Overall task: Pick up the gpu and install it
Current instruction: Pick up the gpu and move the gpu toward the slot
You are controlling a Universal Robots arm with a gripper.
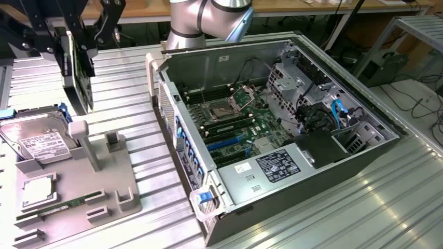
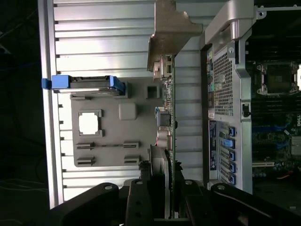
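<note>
The pickup is done: the hand point(image 1: 78, 42) is closed partway onto the gpu point(image 1: 78, 78), clamping one end so the card hangs edge-down, clear of the bench point(image 1: 138, 72) and above the grey holder tray point(image 1: 76, 192). Installation remains; the card is beside the open computer case point(image 1: 367, 155), well apart from the motherboard point(image 1: 239, 127).

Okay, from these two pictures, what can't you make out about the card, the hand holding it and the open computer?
gpu: edge-on in the wrist view, so neither face shows.
hand: its upper part is cut off by the exterior view's top edge.
hard drive: label print too small to read in the exterior view.
computer case: the wrist view's edge cuts off most of its inside.
</note>
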